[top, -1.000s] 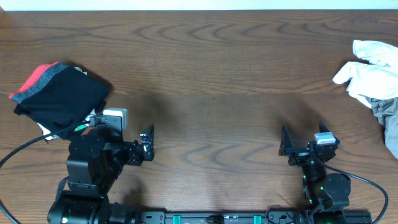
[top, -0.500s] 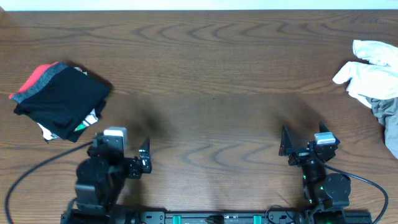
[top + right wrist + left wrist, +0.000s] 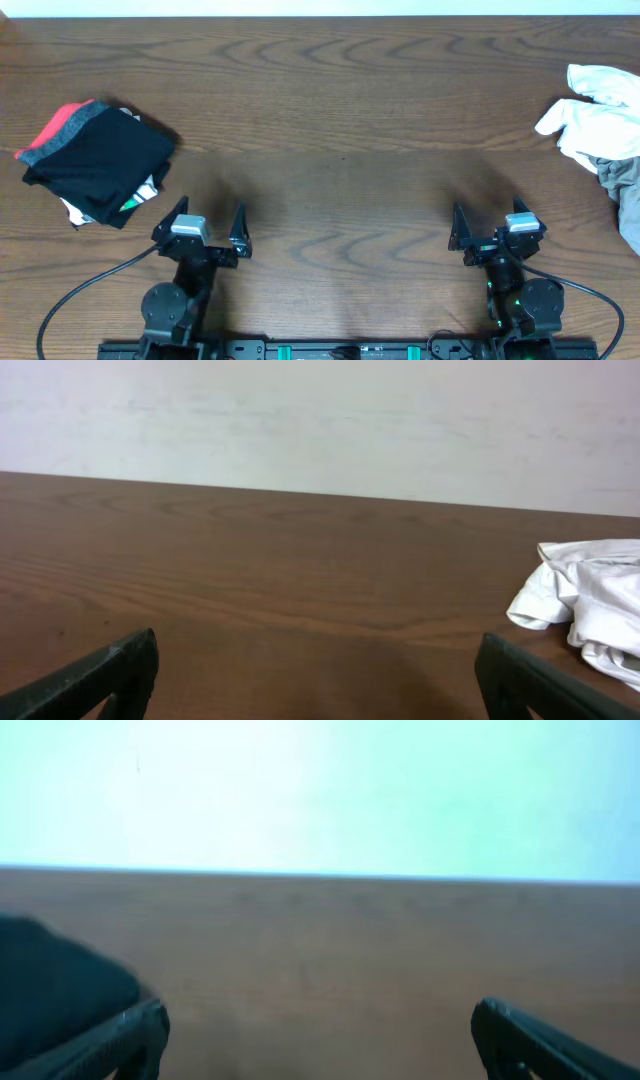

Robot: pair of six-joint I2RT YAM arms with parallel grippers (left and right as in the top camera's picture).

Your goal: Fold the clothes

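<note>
Trousers [image 3: 95, 160] left on the table [image 3: 340, 120]; other garments [image 3: 600, 125] far right

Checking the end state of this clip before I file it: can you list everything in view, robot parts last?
table: one, dark brown wood, under everything
trousers: one pair, black with a red-and-grey waistband, folded into a bundle at the table's left
printed cloth: one, white with green print, peeking out from under the trousers
white garment: one, white, crumpled at the right edge
grey garment: one, grey, right edge beside the white garment, partly out of frame
left gripper: one, black, open and empty, near edge, left side
right gripper: one, black, open and empty, near edge, right side
</note>
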